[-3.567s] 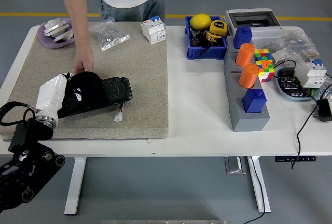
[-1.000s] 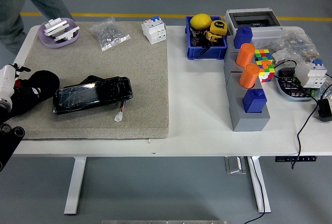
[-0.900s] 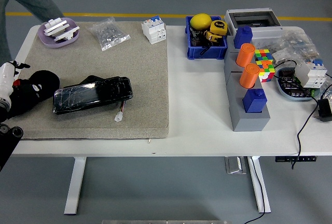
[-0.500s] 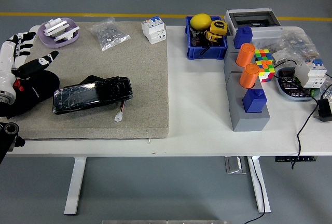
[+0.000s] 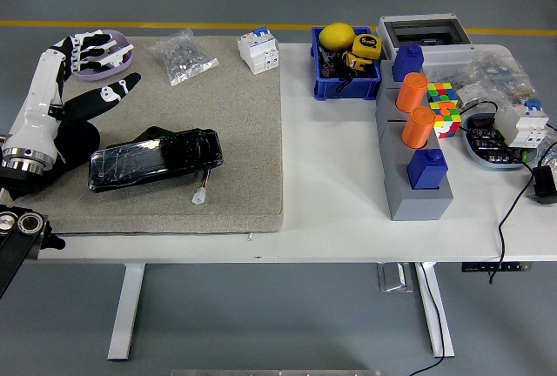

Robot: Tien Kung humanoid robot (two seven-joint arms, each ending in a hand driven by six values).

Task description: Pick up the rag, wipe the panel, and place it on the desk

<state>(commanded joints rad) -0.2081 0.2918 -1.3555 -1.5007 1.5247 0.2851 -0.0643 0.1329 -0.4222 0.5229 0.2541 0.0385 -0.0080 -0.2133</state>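
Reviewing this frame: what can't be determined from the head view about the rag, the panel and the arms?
- Rag: the left hand and forearm cover part of it, so its full outline is hidden.
- Panel: whether its glossy face is clean is too fine to tell.
- Blue bin: the contents under the yellow items are too small to identify.
- Right arm: outside the picture.

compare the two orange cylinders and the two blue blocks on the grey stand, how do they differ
The orange cylinders are round, taller and sit mid-stand, side by side front to back. The blue blocks are boxy, squatter and sit at the ends of the grey stand, one near, one far. Both pairs stand upright.
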